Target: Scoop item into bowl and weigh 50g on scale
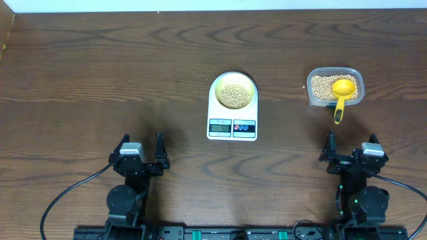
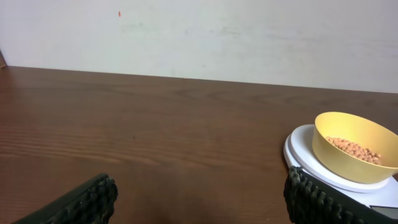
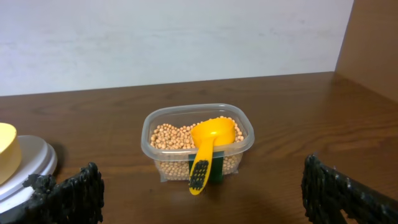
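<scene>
Currently left gripper [image 1: 141,144] and right gripper [image 1: 351,144] gape wide, empty; loose beans [image 3: 168,137] likely roll, so grip the stiff scoop [image 3: 214,133] by its handle [image 3: 199,171].

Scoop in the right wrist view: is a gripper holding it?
No, the scoop lies in the tub of beans, and the right gripper stands open, apart from it.

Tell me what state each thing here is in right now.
bowl, on the scale, part-filled with beans.
scale, carrying the bowl; reading illegible.
tub, open, holding beans.
scoop, resting in the tub, handle over the rim.
left gripper, open, empty.
right gripper, open, empty.
</scene>
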You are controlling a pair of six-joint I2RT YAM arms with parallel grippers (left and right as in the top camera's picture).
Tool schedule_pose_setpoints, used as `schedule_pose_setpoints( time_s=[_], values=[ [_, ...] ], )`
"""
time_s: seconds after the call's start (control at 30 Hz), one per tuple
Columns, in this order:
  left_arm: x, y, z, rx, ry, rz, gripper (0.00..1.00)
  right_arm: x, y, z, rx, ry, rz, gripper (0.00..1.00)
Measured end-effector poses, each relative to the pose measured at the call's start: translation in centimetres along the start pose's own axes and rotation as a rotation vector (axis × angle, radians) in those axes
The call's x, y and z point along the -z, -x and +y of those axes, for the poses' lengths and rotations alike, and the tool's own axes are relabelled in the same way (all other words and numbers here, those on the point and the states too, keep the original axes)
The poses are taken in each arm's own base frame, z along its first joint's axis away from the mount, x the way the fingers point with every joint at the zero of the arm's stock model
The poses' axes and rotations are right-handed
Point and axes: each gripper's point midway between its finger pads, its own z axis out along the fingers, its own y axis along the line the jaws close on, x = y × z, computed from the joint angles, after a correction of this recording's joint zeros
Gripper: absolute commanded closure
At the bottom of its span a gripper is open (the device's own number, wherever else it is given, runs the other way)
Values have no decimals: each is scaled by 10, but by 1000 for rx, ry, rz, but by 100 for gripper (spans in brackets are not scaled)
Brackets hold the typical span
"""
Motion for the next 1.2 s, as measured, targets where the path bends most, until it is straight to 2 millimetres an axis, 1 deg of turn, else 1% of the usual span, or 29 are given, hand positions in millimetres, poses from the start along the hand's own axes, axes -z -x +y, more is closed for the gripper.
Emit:
schedule_pose_setpoints(
  time_s=[0.93,1.0,1.2],
  values=[
    [0,0,0,0,0,0,12,0,0,0,0,0,0,1],
    [0,0,0,0,0,0,11,0,0,0,0,0,0,1],
    [0,0,0,0,0,0,12,0,0,0,0,0,0,1]
  ],
)
